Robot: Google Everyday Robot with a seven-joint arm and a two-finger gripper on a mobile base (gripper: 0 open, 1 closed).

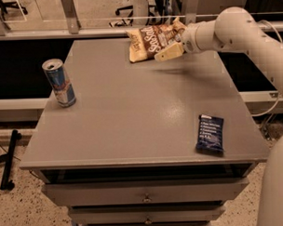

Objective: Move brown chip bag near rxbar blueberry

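The brown chip bag [150, 42] lies at the far edge of the grey table [132, 115], right of the middle, with white "Sea Salt" lettering facing up. My gripper [171, 45] is at the bag's right end, low over the table, open, with one cream finger [169, 52] in front of the bag. The white arm reaches in from the right. The rxbar blueberry [210, 133], a flat dark navy wrapper with pale text, lies near the table's front right corner, far from the bag.
A blue and silver drink can [60, 83] stands upright near the table's left edge. Drawers [144, 196] sit under the front edge. A railing and chair legs stand behind the table.
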